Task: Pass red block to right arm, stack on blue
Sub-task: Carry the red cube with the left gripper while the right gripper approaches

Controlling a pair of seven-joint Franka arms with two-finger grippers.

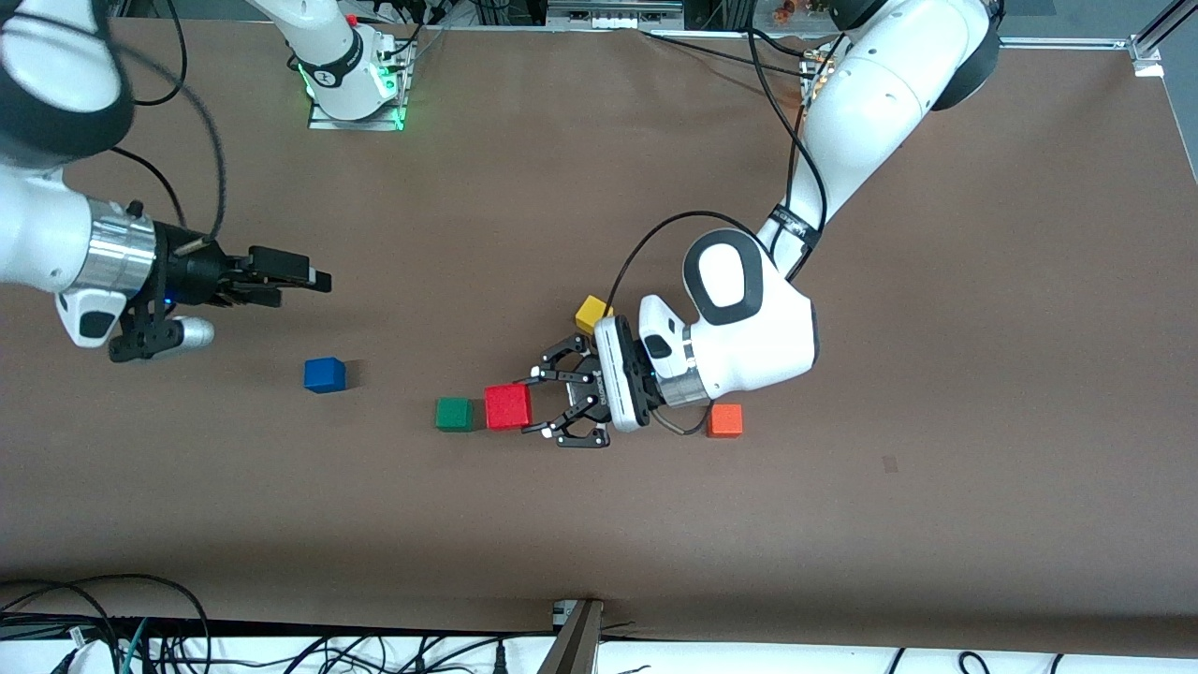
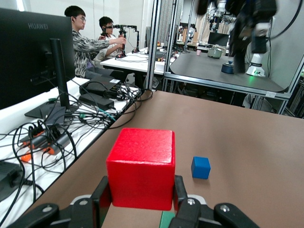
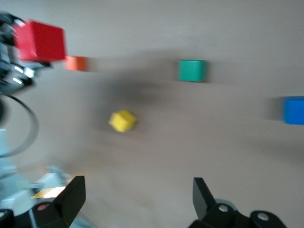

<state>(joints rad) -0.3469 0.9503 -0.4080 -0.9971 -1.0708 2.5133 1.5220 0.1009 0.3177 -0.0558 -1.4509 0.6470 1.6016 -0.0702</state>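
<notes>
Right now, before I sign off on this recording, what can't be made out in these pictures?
- Yellow cube: front view, partly covered by the left arm's wrist.
- Green cube: left wrist view, only a sliver shows under the red block held in the left gripper.
- Right wrist view: motion blur smears the blue cube and orange cube; the open right gripper is cut off by the edge.

Left gripper (image 1: 530,402) clamped, right gripper (image 1: 318,279) spread wide
</notes>
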